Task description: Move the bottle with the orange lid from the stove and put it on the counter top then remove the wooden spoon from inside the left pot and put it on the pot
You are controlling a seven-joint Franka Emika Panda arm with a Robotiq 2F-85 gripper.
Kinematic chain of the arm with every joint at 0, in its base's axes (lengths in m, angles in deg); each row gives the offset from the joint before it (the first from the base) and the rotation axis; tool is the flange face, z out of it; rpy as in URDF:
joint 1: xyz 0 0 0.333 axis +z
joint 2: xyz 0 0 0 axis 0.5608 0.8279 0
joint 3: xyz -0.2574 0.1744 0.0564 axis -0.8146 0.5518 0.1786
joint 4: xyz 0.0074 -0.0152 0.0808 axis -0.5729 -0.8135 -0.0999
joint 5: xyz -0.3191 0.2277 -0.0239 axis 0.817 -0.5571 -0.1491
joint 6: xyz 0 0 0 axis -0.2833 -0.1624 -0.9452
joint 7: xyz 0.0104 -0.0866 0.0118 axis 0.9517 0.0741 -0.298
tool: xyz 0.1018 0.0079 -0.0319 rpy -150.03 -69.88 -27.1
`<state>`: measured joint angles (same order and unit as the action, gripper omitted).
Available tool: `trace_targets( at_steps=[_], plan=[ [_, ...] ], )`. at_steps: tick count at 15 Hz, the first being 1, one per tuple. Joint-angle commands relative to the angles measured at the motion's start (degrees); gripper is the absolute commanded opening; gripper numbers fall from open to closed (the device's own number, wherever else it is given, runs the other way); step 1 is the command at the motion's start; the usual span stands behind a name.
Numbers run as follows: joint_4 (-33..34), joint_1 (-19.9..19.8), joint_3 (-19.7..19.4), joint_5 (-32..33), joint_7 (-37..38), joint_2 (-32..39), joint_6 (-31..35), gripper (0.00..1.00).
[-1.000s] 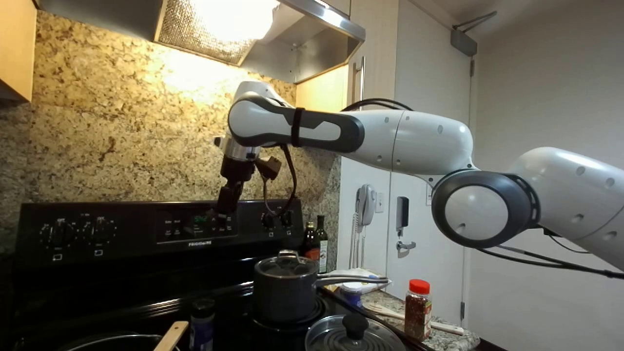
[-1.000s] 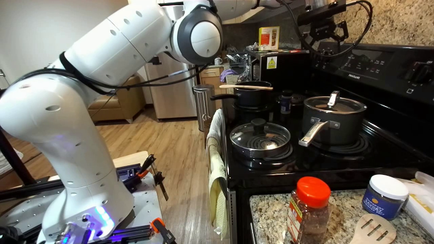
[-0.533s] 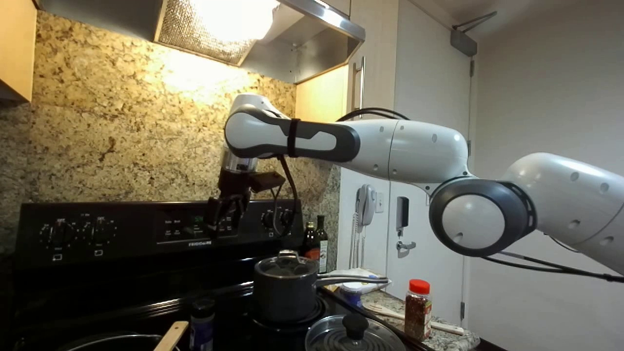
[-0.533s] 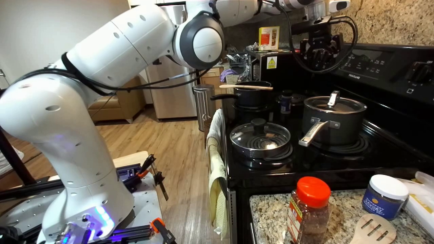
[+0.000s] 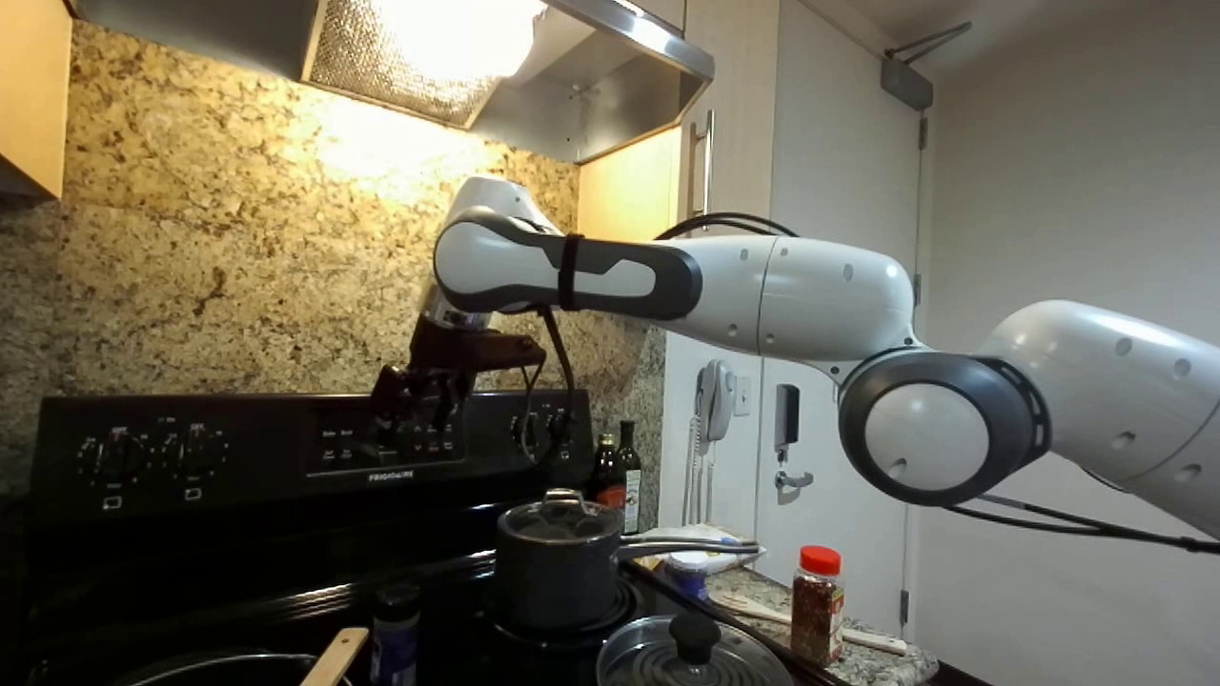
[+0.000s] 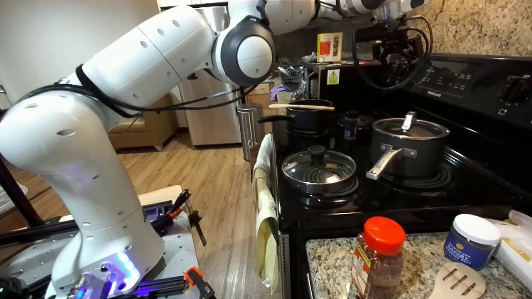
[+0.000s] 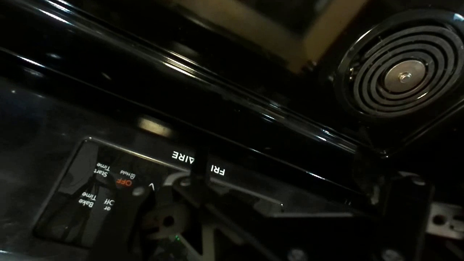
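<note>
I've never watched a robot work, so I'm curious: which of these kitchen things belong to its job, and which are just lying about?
Part of the job:
bottle with the orange-red lid
counter top
stove
wooden spoon
left pot

Just lying about:
glass lid
lidded saucepan
white-capped jar
slotted wooden turner
dark-capped jar
yellow-edged box

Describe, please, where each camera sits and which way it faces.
In an exterior view: before the stove, facing its back panel; arm and claw show.
In an exterior view: by the counter top, facing across the stove; base, arm, claw.
Wrist view: on the wrist, facing back panel and burner; claw below.
Both exterior views share the wooden spoon.
</note>
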<state>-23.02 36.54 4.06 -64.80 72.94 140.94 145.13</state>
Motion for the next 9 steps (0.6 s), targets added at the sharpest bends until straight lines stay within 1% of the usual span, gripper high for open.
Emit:
trace_targets(
  at_steps=[1,6,8,9],
  plan=[
    [-0.52,-0.04,0.08,0.05,-0.04,-0.34,0.23,1.00],
    [-0.52,-0.04,0.08,0.05,-0.04,-0.33,0.26,1.00],
    [-0.72,-0.01,0.06,0.14,-0.58,-0.93,-1.80,1.00],
    [0.91,-0.04,0.15,-0.24,0.53,1.97,-3.26,1.00]
  ],
)
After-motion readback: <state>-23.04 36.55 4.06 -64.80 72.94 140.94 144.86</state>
